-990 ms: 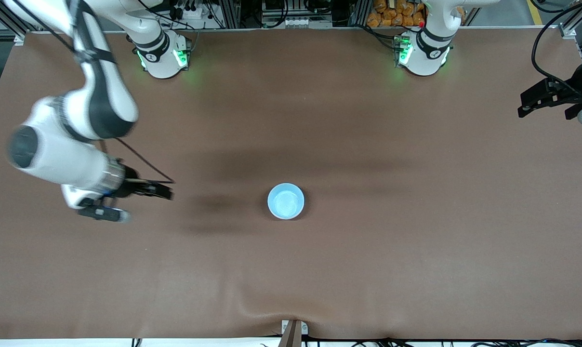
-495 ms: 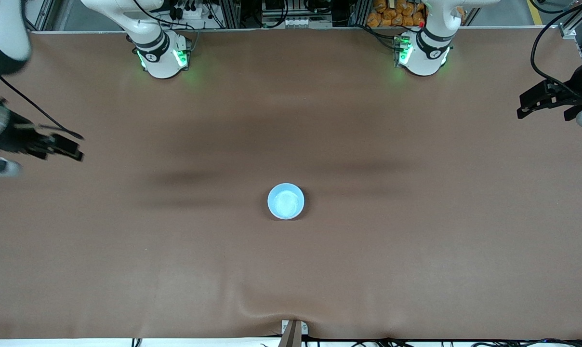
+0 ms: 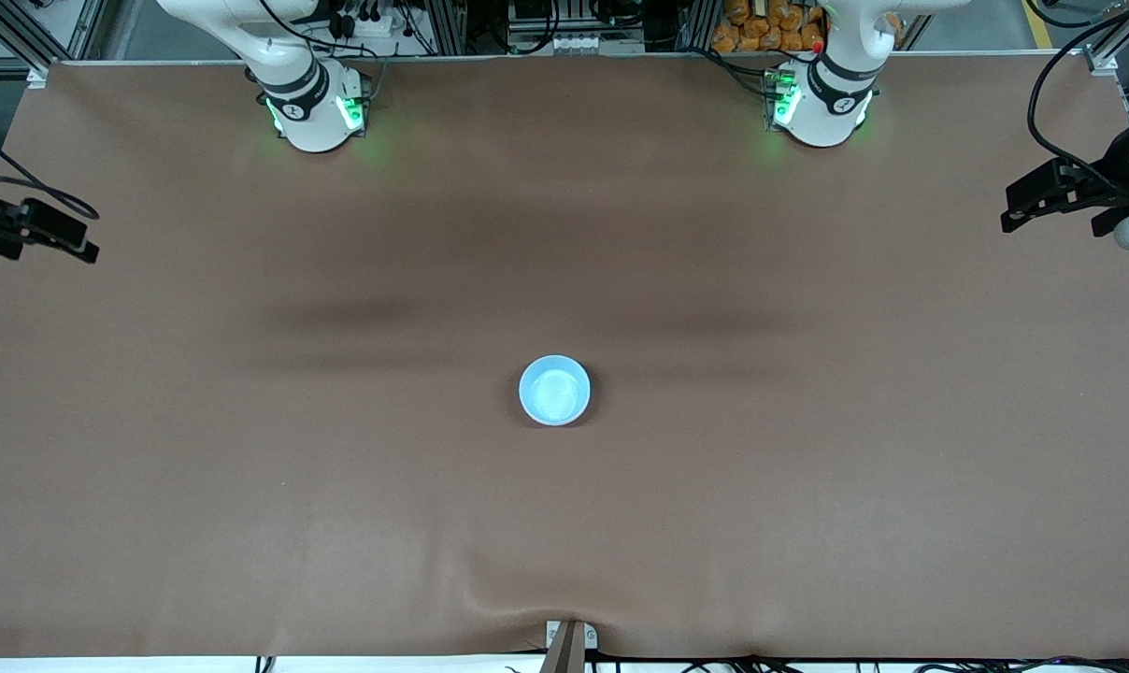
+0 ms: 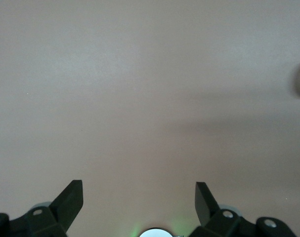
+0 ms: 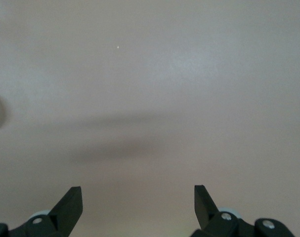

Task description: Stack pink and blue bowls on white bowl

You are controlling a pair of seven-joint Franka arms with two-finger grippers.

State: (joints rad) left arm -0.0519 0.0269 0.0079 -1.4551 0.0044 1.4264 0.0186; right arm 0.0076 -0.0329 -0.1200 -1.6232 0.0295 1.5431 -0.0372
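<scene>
The right gripper (image 3: pixel 60 241) has pulled back to its table end, spread and empty; the left gripper (image 3: pixel 1041 201) waits spread. The blue bowl (image 3: pixel 554 390) sits mid-table (image 3: pixel 714 514), unmoved; brown cover.

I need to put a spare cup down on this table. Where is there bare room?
Brown tabletop lies bare all around the blue bowl, out to the arm bases and both table ends. Nothing is crowded; only the two open tools, left and right, hang at the ends.
</scene>
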